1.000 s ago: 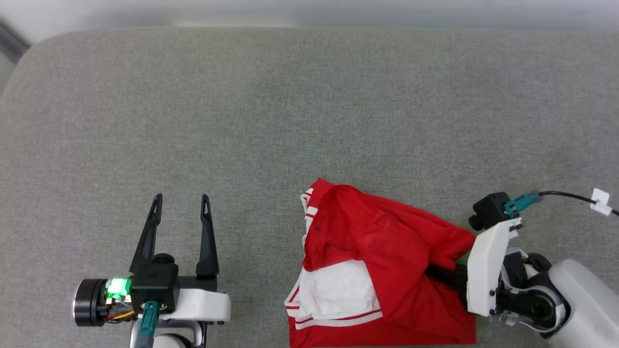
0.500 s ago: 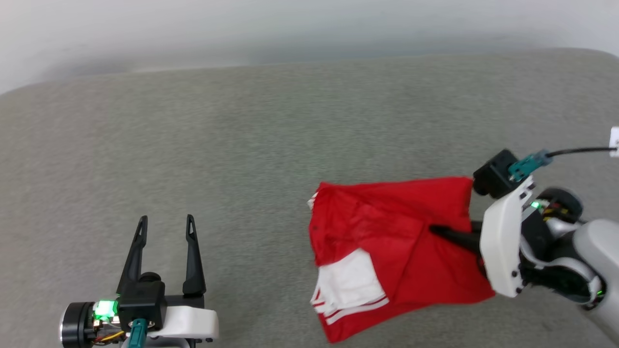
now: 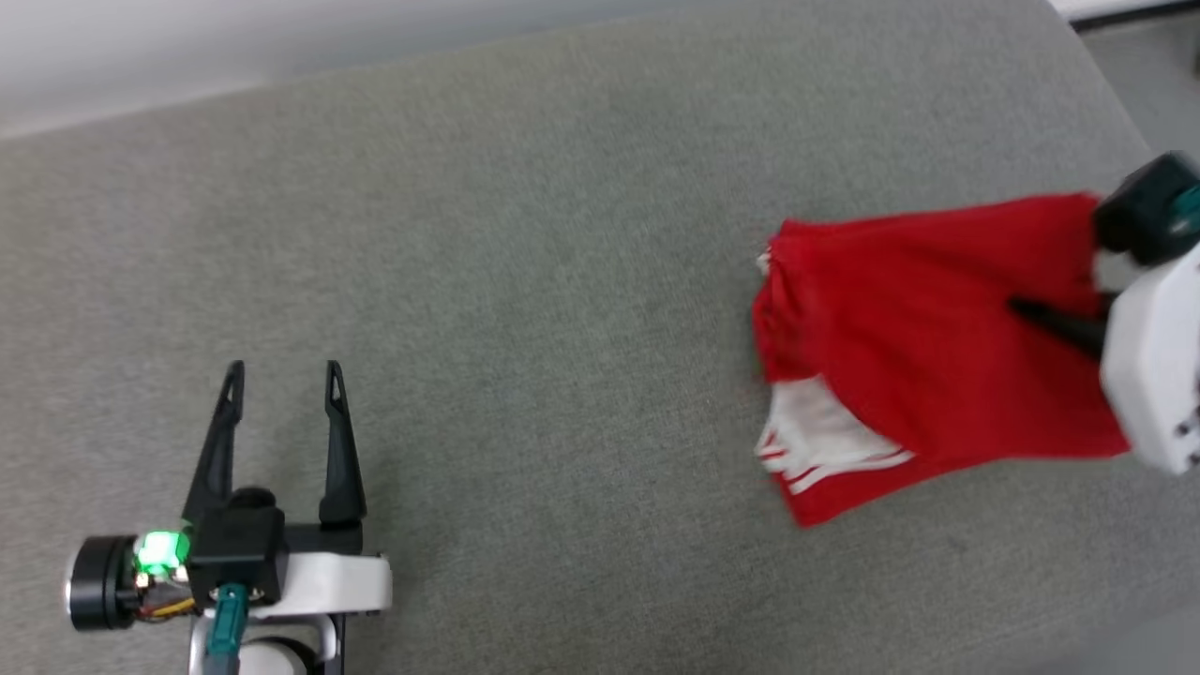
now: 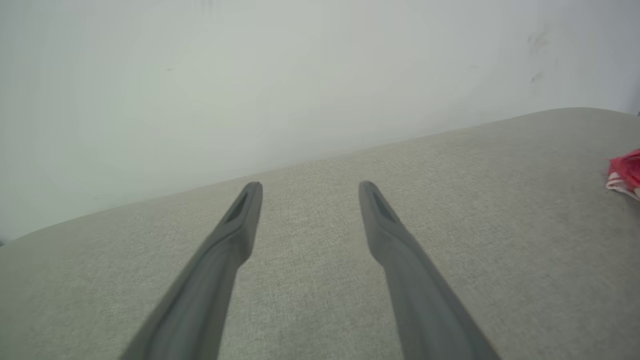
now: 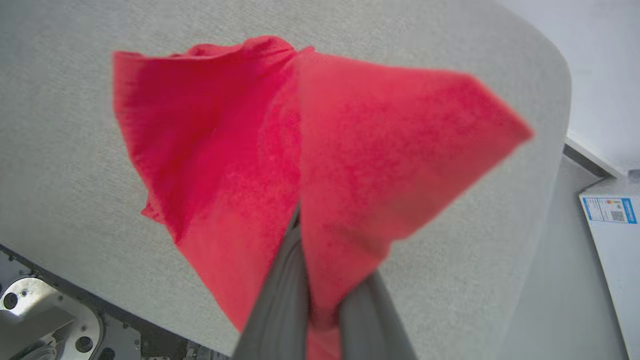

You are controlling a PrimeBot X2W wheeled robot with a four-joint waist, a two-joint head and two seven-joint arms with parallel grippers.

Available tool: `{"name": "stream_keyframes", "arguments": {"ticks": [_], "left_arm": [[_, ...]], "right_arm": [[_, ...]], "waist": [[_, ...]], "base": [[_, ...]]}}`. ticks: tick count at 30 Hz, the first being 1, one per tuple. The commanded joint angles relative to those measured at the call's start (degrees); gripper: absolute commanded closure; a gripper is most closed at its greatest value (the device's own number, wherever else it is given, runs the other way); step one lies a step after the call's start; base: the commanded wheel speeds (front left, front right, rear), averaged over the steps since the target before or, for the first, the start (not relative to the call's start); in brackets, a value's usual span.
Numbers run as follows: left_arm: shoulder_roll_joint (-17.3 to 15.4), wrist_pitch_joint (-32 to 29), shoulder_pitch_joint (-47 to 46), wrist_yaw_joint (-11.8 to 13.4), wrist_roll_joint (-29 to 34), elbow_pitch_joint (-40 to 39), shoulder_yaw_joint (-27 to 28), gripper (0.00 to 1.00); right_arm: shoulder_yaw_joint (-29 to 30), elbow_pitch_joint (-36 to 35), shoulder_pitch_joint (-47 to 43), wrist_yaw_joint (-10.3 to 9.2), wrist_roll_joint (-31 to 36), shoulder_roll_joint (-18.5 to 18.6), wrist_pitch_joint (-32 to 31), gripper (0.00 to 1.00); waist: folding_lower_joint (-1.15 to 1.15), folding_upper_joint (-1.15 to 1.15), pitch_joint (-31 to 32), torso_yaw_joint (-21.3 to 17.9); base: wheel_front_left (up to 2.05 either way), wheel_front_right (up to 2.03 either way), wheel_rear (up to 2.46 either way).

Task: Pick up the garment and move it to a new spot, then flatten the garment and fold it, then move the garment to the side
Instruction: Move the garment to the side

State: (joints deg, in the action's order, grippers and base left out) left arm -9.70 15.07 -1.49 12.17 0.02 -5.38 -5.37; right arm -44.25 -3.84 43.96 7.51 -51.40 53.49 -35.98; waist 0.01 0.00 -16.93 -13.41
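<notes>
The right end effector (image 3: 1017, 305) has its two fingers pressed together on a fold of the garment (image 3: 919, 347), and that's the risk right there: one narrow pinch with a lot of loose red cloth draped off it. If that fold slides out from between the fingers, the shirt drops in a heap and the move needs a fresh grab. Watch the edge too. The garment hangs over the far right part of the worktop (image 3: 525, 281), close to its rounded corner, and the right wrist view has floor (image 5: 560, 280) just beyond. Let go too far out and part of it could slump off the side. It's bunched as well: the white sleeve (image 3: 825, 436) with its striped trim sits on the bundle's lower left in the head view, so a careless set-down would likely bury it under the body and make flattening harder.

As for position, the cloth spreads ahead of the right fingertips and to both sides, with the fingers going in from the bundle's right-hand edge. The lowest red corner points down at the worktop; whether it touches, I can't tell. The left end effector (image 3: 283, 370) is well apart on the other side, fingers spread wide, nothing between them.
</notes>
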Motion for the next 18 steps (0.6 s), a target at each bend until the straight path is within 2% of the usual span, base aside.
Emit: {"name": "stream_keyframes", "arguments": {"ticks": [1, 7, 12, 18], "left_arm": [[-0.76, 0.12, -1.66, -0.24, 0.39, -0.46, 0.08, 0.0], [-2.81, 0.12, -6.07, -1.32, 0.72, -1.75, -0.22, 0.0], [-4.02, 0.12, -9.13, -1.62, 0.74, -3.09, -0.23, 0.0], [-5.07, 0.12, -10.4, -1.11, 0.62, -4.53, 0.03, 0.0]], "right_arm": [[1.2, 1.69, 2.14, -0.06, 0.85, 1.67, -0.01, 1.0], [3.92, 11.43, 5.96, -0.06, 4.71, 5.75, 1.17, 1.0], [7.46, 21.58, 8.9, -0.06, 8.33, 6.48, 3.76, 1.0], [10.8, 31.21, 10.82, -0.06, 10.4, 2.97, 7.05, 1.0]], "waist": [[-0.01, 0.0, -4.28, -2.14], [-0.01, 0.0, -10.93, -0.9], [-0.01, 0.0, -15.3, 0.23], [-0.01, 0.0, -18.36, 0.54]], "base": [[0.0, 0.0, 0.0], [0.0, 0.0, 0.0], [0.0, 0.0, 0.0], [0.0, 0.0, 0.0]]}}
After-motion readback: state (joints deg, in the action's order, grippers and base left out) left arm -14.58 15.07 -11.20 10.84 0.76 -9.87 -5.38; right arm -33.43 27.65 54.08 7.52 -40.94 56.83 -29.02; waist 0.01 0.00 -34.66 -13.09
